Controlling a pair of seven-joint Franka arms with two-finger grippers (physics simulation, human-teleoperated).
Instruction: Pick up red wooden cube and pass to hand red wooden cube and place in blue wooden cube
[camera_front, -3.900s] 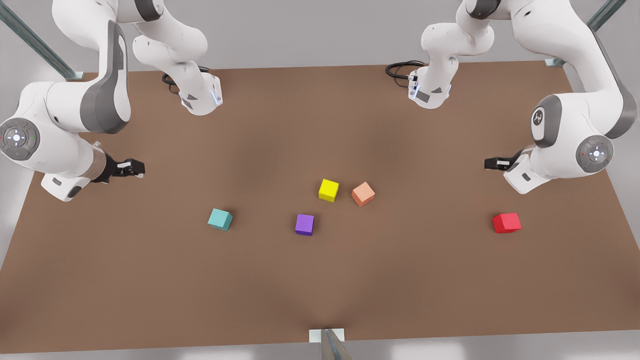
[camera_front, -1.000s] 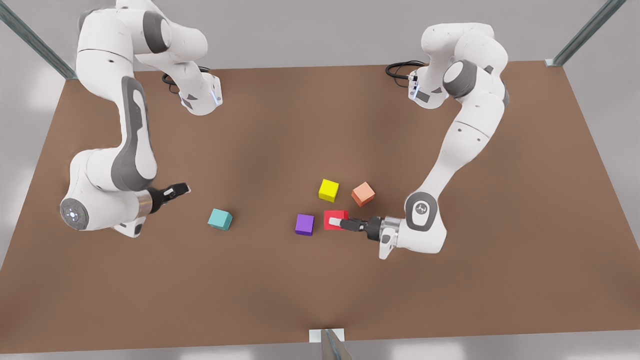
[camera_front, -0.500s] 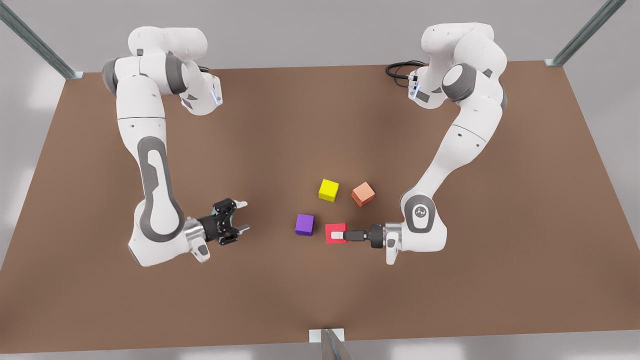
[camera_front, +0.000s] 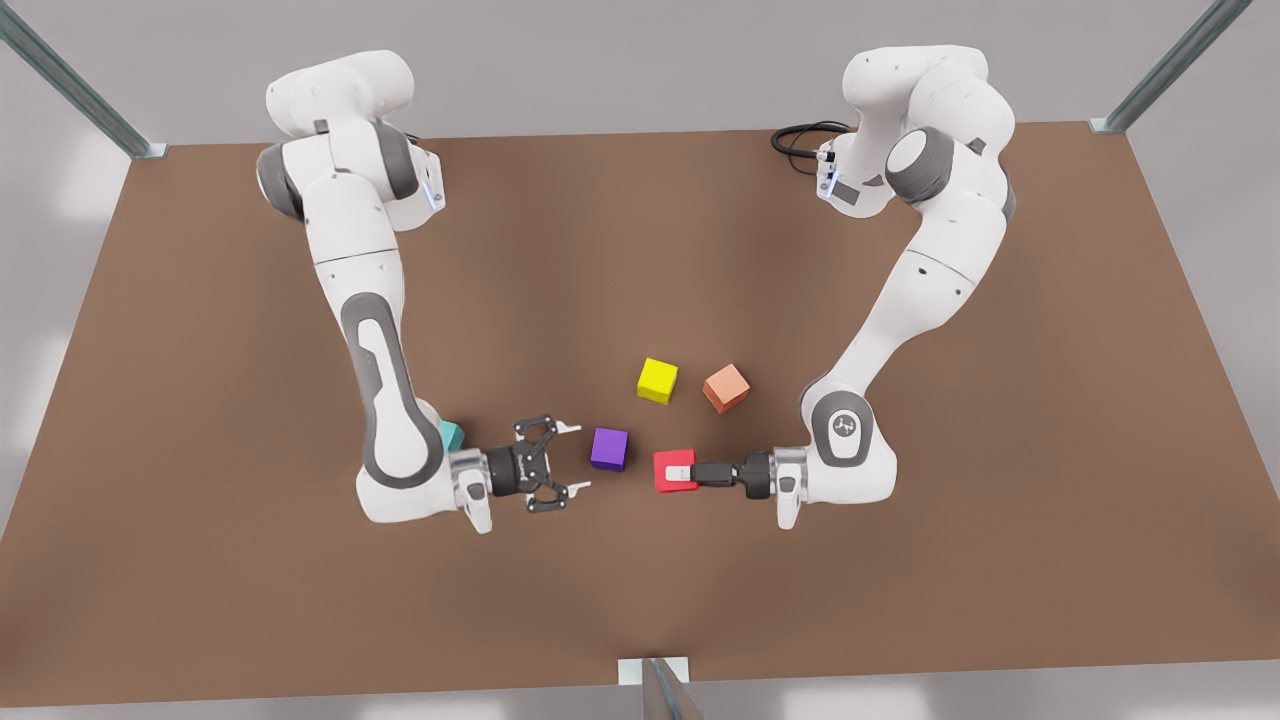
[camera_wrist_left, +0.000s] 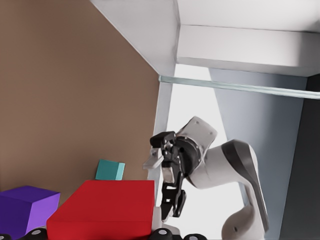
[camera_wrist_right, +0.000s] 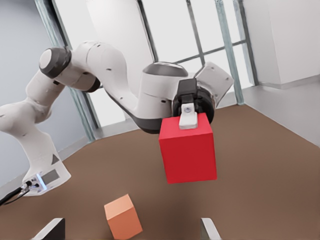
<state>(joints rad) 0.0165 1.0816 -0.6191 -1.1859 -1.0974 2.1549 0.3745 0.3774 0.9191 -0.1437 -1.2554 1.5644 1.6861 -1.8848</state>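
Now left hand (camera_front: 668, 472) clamps red wooden cube (camera_front: 672, 469); right hand (camera_front: 560, 460) spread wide, facing it; blue wooden cube (camera_front: 451, 435) seemingly half-hidden behind arm.

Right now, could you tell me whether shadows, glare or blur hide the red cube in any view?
Front view: soft, even light and only faint shadows on the table; the red wooden cube reads crisply in the left end effector. Left wrist view: the cube is cropped at the frame edge, against a bright backdrop. Right wrist view: the cube is sharp despite bright windows, seen from the open right end effector.
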